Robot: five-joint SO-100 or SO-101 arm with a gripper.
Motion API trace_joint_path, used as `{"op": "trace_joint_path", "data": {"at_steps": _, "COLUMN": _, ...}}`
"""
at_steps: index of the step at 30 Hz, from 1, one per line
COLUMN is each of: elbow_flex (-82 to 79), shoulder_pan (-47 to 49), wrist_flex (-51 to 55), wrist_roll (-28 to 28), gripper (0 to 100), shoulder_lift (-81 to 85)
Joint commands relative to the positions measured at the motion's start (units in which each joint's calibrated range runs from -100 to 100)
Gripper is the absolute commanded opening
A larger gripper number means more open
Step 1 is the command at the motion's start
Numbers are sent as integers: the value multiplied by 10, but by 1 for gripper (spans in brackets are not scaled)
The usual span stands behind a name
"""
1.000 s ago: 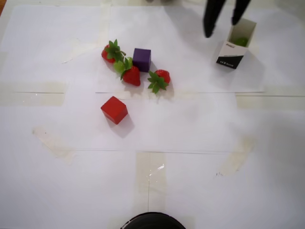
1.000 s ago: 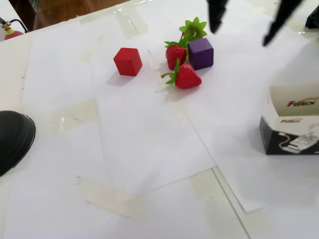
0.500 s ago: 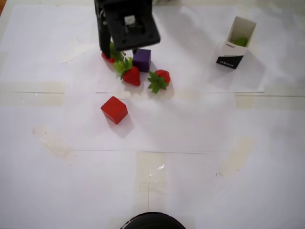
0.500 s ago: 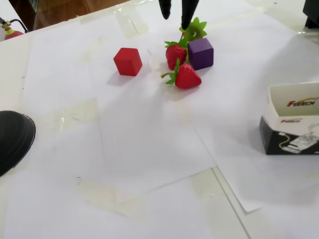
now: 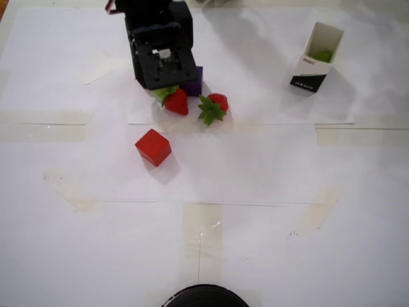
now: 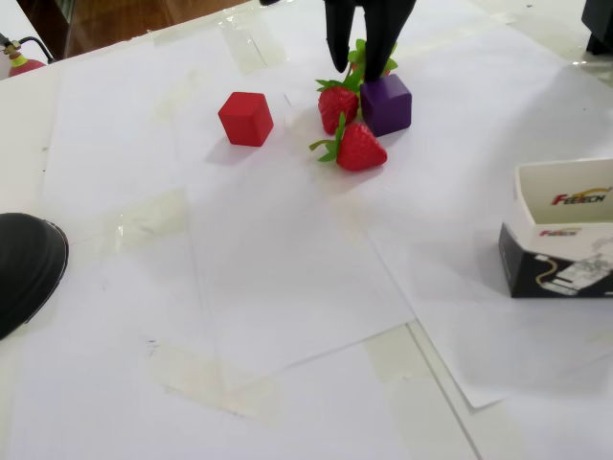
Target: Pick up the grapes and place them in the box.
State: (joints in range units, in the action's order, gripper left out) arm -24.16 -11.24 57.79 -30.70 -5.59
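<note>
**Grapes sit in the box while the claw hangs over the strawberries**

The grapes (image 5: pixel 323 56) show as a small green patch inside the open top of the box (image 5: pixel 309 73). In the overhead view the box is at about 2 o'clock on the white paper, well apart from everything else. In the fixed view the box (image 6: pixel 560 240) is at the right edge, at about 3 o'clock, and the grapes cannot be seen inside it from there.

The claw (image 6: pixel 356 59) is far from the box — it is down low over the pile of fruit at 12 o'clock in the fixed view. Its two black fingers (image 6: pixel 335 43) have a small gap between them, and green strawberry leaves show in that gap. I cannot tell if the claw is pinching anything.

Just below the claw is the purple cube (image 6: pixel 386 103), with one strawberry (image 6: pixel 337 103) at its left and another strawberry (image 6: pixel 359 148) in front. In the overhead view the black arm (image 5: pixel 160 41) covers part of the purple cube, and the front strawberry (image 5: pixel 214 105) lies at the right of the pile.

The red cube (image 5: pixel 153 147) sits alone, near the pile at about 7 o'clock from it in the overhead view. All of this rests on the table (image 5: pixel 358 256) — covered in white paper and tape.
</note>
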Motion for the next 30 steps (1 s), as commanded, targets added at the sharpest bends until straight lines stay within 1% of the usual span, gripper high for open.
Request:
{"op": "trace_joint_path", "data": {"at_steps": 1, "elbow_flex": 0, "shoulder_pan": -12, "wrist_flex": -21, "wrist_roll": 4, "gripper": 18, "shoulder_lift": -4}}
{"op": "trace_joint_path", "data": {"at_steps": 10, "elbow_flex": -15, "shoulder_pan": -17, "wrist_flex": -28, "wrist_roll": 3, "gripper": 17, "shoulder_lift": -22}}
{"op": "trace_joint_path", "data": {"at_steps": 17, "elbow_flex": -20, "shoulder_pan": -13, "wrist_flex": -22, "wrist_roll": -4, "gripper": 13, "shoulder_lift": -20}}
{"op": "trace_joint_path", "data": {"at_steps": 20, "elbow_flex": -17, "shoulder_pan": -11, "wrist_flex": -22, "wrist_roll": -7, "gripper": 9, "shoulder_lift": -16}}
{"op": "trace_joint_path", "data": {"at_steps": 30, "elbow_flex": -8, "shoulder_pan": 4, "wrist_flex": -37, "wrist_roll": -12, "gripper": 14, "shoulder_lift": -9}}
